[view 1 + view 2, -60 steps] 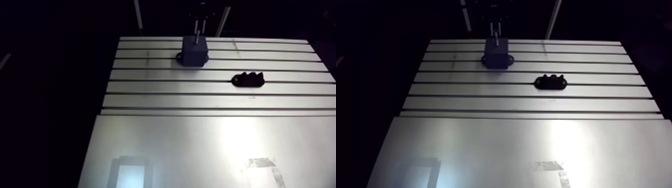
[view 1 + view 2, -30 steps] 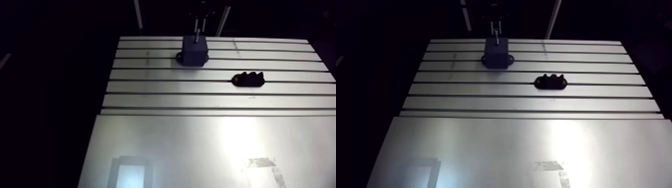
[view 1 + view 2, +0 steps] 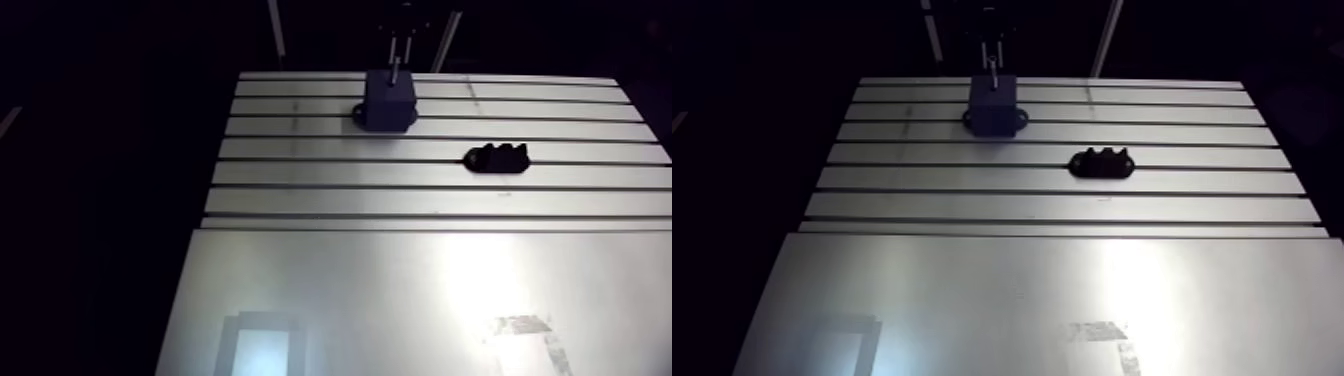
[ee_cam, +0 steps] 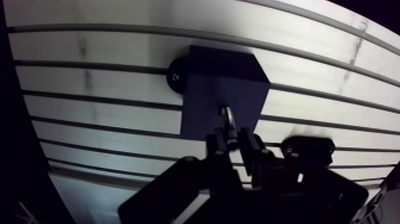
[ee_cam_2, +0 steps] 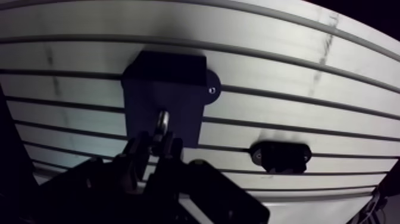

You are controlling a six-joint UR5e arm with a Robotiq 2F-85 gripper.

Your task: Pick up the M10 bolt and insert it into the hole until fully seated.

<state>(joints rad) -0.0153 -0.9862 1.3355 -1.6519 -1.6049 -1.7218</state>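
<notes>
The bolt (image 4: 229, 124) is held tight between the two fingers of the gripper (image 4: 233, 143). It points down at the top of the dark block (image 4: 223, 89), and its end meets that top. The hole itself is too dark to see. A small black holder (image 5: 280, 156) lies near the block on the slotted table (image 3: 400, 290).

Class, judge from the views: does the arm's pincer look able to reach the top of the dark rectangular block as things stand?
Probably yes. The pincer, shut on a silvery metal bolt, hangs right over the dark rectangular block with nothing between them; the small black part lies well aside.
</notes>
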